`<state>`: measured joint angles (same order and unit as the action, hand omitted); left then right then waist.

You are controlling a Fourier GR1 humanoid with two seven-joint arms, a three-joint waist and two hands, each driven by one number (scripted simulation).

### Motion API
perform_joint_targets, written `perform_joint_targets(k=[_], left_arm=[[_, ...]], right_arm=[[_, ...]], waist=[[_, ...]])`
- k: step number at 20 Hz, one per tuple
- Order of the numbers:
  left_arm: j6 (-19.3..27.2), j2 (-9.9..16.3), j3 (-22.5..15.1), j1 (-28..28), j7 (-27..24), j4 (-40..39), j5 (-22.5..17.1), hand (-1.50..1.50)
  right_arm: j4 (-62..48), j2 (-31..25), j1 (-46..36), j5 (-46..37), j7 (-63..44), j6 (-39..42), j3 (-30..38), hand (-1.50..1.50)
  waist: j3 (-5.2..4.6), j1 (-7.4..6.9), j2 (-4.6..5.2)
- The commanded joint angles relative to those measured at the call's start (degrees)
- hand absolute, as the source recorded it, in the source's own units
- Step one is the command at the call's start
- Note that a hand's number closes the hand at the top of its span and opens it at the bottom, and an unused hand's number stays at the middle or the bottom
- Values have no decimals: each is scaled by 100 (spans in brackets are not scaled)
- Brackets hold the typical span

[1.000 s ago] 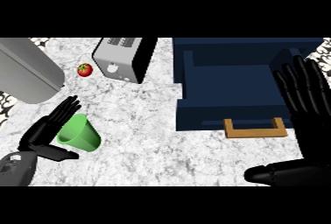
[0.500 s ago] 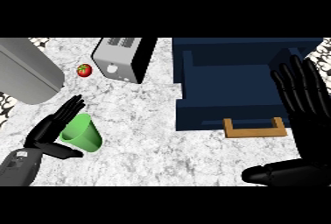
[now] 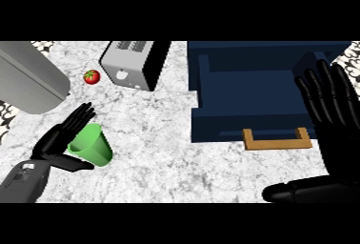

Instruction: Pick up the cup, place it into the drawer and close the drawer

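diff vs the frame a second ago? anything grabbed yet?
Nothing grabbed yet. The left hand has edged right and closer around the green cup, fingers still straight, thumb under its rim; the cup has barely moved. The right hand stays open beside the open blue drawer. Toaster and tomato unchanged.

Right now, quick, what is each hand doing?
Left hand: open, fingers straight beside the green cup, not holding it.
Right hand: open, fingers up, resting over the drawer, holding nothing.
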<state>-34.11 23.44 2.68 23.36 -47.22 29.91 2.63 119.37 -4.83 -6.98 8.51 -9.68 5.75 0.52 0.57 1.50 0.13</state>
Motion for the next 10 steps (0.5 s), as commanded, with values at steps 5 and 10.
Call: perform_joint_targets(k=[5, 10], left_arm=[[-1360, -621, -367, -53, -348, -274, -240, -150], [-1673, -662, -404, -120, -240, -184, -550, 150]], right_arm=[[44, -43, 48, 55, -100, 58, -19, -150], [-70, -28, 88, 55, 42, 89, 19, -150]], waist=[[-89, 74, 58], [-84, 29, 53]])
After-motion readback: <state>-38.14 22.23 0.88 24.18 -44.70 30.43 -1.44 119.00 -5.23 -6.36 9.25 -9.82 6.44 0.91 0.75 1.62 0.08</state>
